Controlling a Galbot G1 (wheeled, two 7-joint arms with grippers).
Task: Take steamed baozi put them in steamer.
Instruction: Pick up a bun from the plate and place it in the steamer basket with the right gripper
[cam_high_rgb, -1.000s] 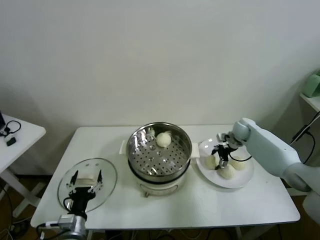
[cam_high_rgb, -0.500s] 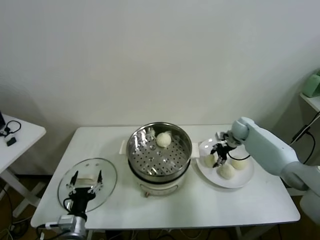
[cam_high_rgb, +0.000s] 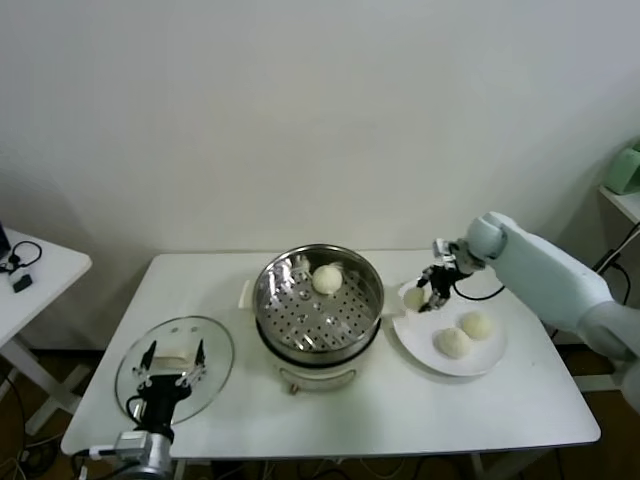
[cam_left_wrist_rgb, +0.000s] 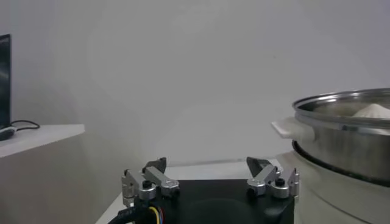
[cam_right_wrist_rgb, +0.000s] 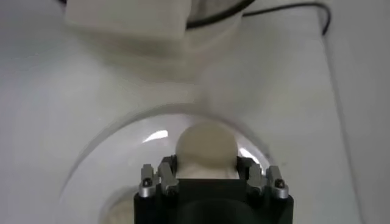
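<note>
Right gripper (cam_high_rgb: 424, 297) was closed on one bun (cam_high_rgb: 414, 298), held just above the plate (cam_high_rgb: 478, 362) at its edge nearest the steamer (cam_high_rgb: 318, 300). We judged the hold the main risk: a soft round bun could slip or be squeezed while crossing the rim. One bun (cam_high_rgb: 327, 279) already lay inside the steamer, and two buns (cam_high_rgb: 453, 342) waited on the plate. Left gripper (cam_high_rgb: 170, 372) stood open over the lid (cam_high_rgb: 212, 345), far from the steamer.

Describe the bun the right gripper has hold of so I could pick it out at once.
Start at the steamer mid-table, then move to the white plate on its right. The held baozi sits between the right gripper fingers at the plate's steamer-side edge; the two other buns there lie free.
</note>
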